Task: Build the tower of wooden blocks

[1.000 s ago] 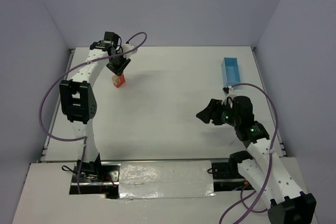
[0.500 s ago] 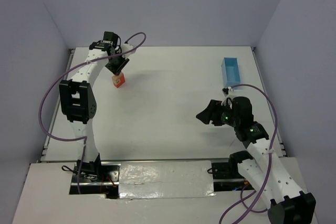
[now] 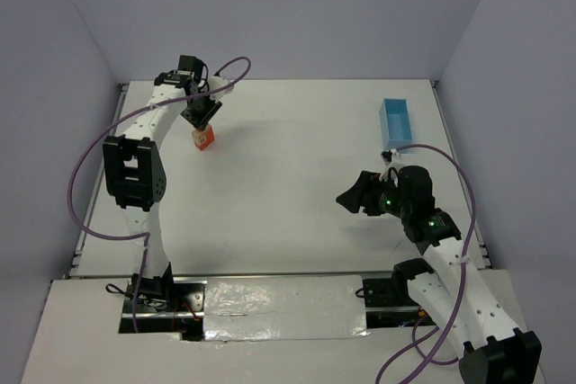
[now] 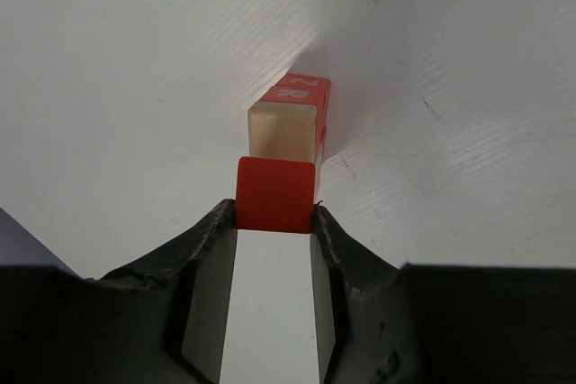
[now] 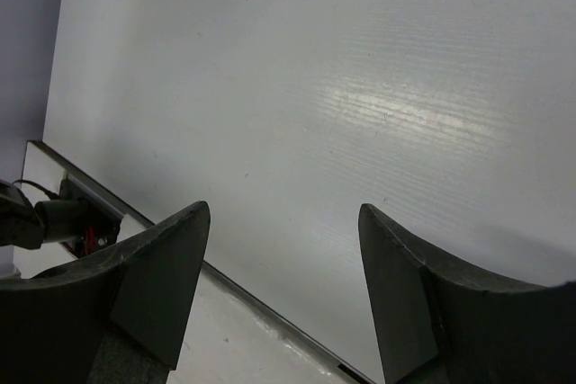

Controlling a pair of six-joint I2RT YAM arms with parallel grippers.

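The wood block tower (image 3: 204, 138) stands on the white table at the far left. In the left wrist view it shows as a red-orange block with white lettering (image 4: 302, 93), a plain tan block (image 4: 282, 130) and a red block (image 4: 274, 195) nearest the camera. My left gripper (image 3: 199, 120) is right over the tower, and its fingertips (image 4: 221, 222) press both sides of the red block. My right gripper (image 3: 351, 197) is open and empty, well to the right of the tower above bare table (image 5: 283, 222).
A light blue rectangular box (image 3: 396, 121) lies at the far right of the table. Grey walls enclose the table on three sides. The table's near edge and a taped strip (image 5: 225, 330) show below the right gripper.
The left gripper has shifted very slightly to the left and down over the tower. The right arm has not moved.
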